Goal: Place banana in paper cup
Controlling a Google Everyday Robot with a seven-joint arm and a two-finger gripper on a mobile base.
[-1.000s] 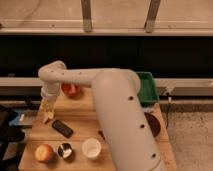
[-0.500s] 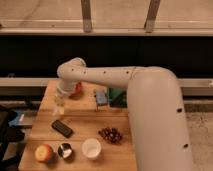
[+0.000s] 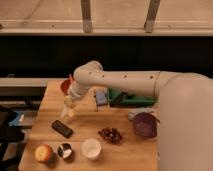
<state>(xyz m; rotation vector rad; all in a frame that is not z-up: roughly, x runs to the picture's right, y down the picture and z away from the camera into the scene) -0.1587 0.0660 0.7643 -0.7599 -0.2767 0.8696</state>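
My gripper [image 3: 69, 101] hangs from the white arm over the left part of the wooden table [image 3: 125, 150]. It is shut on the banana [image 3: 67, 112], a small pale yellow piece that hangs well above the table top. The paper cup [image 3: 91, 148], white and round, stands upright near the front edge, to the front right of the gripper and apart from it. Its inside looks empty.
A black flat device [image 3: 62, 128] lies between the gripper and the cup. A red-yellow apple [image 3: 43, 152] and a shiny metal cup [image 3: 65, 150] stand left of the paper cup. Dark grapes [image 3: 111, 134], a purple bowl [image 3: 146, 124], a green tray [image 3: 131, 97], a blue item [image 3: 101, 97] and a red object [image 3: 65, 86] are around.
The arm has swung over and the gripper with the banana has moved right and a little toward the front of the table. The other things have not moved.
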